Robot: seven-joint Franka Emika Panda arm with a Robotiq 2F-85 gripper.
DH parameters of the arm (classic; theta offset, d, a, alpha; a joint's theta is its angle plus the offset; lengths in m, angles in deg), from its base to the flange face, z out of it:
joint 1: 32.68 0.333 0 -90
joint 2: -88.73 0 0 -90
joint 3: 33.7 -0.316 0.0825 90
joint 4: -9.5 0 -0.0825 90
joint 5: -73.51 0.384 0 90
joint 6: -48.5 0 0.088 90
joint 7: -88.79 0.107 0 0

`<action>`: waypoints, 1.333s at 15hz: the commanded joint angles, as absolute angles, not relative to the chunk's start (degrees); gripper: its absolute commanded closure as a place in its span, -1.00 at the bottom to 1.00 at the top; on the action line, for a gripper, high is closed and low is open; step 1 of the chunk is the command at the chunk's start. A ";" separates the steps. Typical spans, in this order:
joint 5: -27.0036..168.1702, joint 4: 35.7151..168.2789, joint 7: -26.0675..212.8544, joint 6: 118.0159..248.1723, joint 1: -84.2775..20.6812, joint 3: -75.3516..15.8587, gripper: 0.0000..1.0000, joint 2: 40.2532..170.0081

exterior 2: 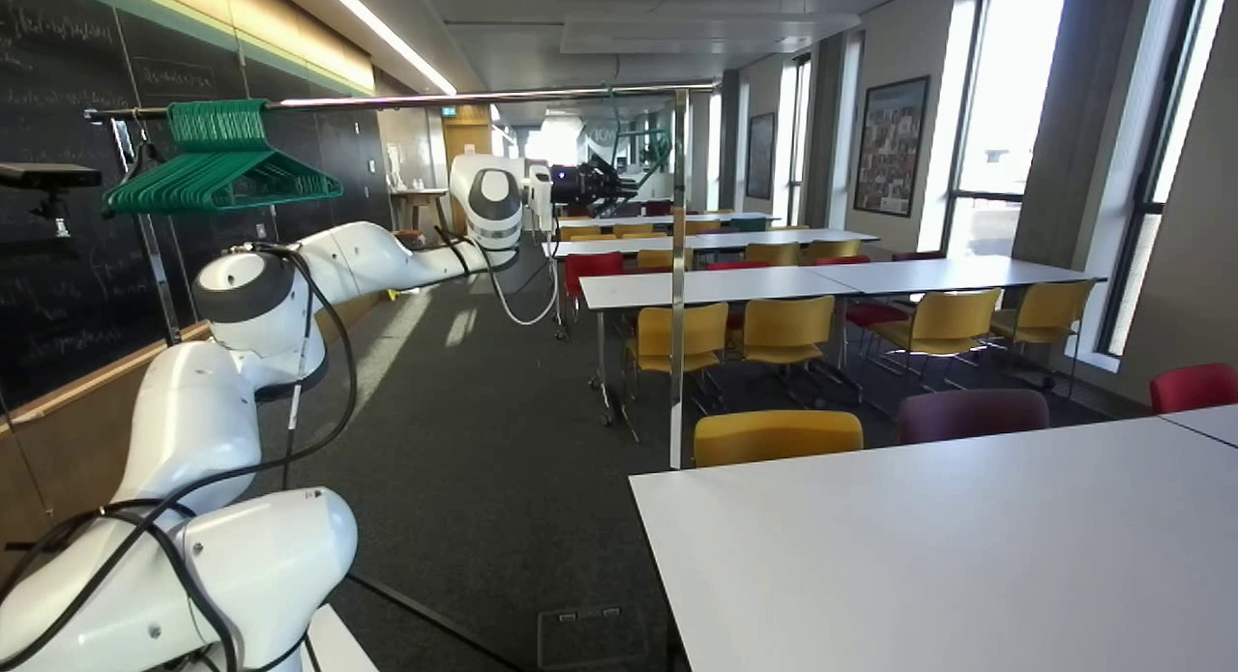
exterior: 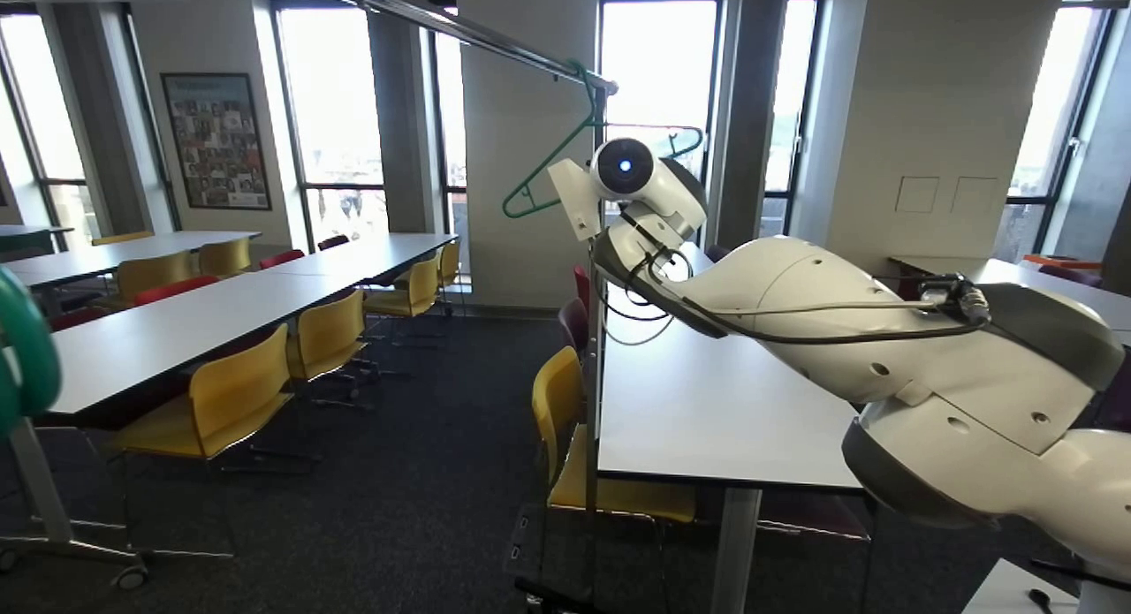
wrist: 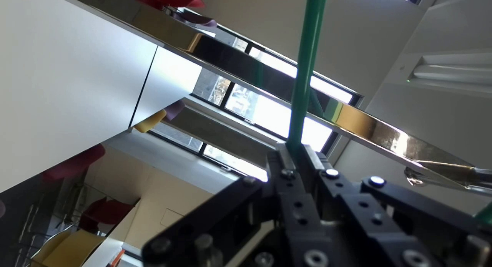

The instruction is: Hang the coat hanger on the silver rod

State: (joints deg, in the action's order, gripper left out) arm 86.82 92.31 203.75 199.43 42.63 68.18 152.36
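The silver rod (exterior: 477, 35) runs overhead and also shows in an exterior view (exterior 2: 542, 96). A green coat hanger (exterior: 548, 159) is near the rod's end, by the rack's upright post. Its hook appears to reach over the rod in both exterior views; I cannot tell whether it touches. The hanger also shows in an exterior view (exterior 2: 661, 155), thin against the background. In the wrist view my gripper (wrist: 296, 150) is shut on a green bar of the hanger (wrist: 305, 67). My gripper (exterior 2: 629, 184) is below the rod; in an exterior view the arm's wrist hides it.
The rack's shiny post (exterior 2: 678, 266) stands beside the gripper and crosses the wrist view (wrist: 238, 63). Several green hangers (exterior 2: 218, 179) hang at the rod's far end. White tables (exterior: 724, 402) and yellow chairs (exterior: 557, 393) stand below. A blurred green shape (exterior: 26, 349) is at the edge.
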 commanded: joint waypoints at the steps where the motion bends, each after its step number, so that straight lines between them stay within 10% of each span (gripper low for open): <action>1: 84.62 96.44 203.41 202.87 45.36 67.43 0.87 149.89; 2: 84.95 96.76 203.52 203.11 45.75 67.28 0.31 149.50; 11: 89.46 107.34 204.77 218.04 58.18 70.05 -0.94 146.22; 20: 96.07 118.12 196.87 230.69 81.63 71.04 -1.00 131.97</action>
